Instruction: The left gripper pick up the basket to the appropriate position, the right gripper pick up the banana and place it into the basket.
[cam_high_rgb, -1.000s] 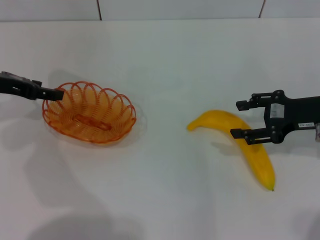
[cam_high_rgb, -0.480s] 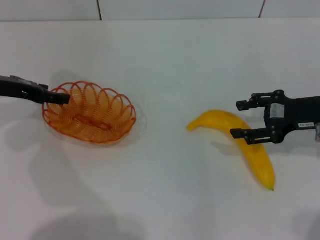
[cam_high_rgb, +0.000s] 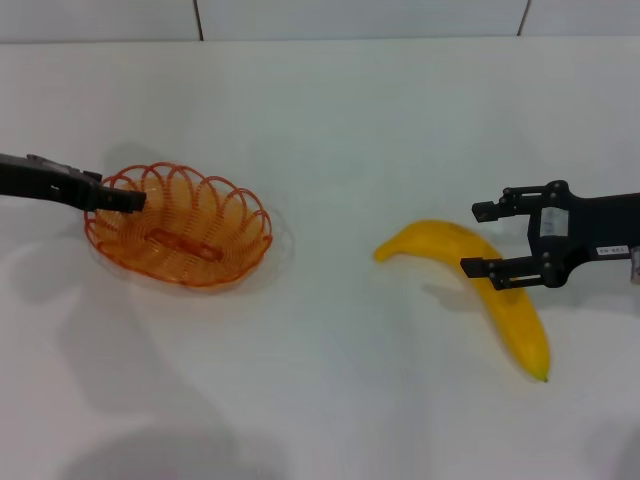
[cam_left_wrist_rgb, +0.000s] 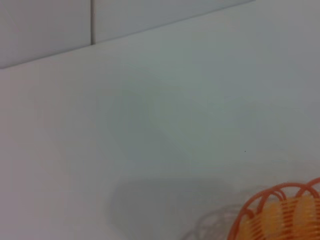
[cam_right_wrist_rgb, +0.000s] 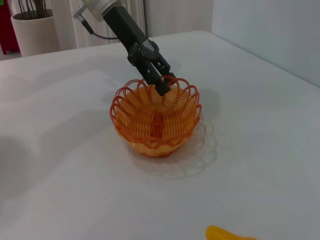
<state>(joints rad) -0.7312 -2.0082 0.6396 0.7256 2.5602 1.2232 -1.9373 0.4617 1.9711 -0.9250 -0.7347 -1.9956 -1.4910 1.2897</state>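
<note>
The left arm reaches in low from the left side, nearly level, its slim black wrist ending in the left gripper (cam_high_rgb: 135, 201), whose tips point toward the centre; in the right wrist view the same gripper (cam_right_wrist_rgb: 162, 87) slants steeply downward, though whether its fingers are parted or closed cannot be made out. The right arm enters from the right edge, held horizontal, with the right gripper (cam_high_rgb: 480, 239) spread wide, its two fingers (cam_high_rgb: 487, 209) well apart and aimed leftward, a white label on its body.
</note>
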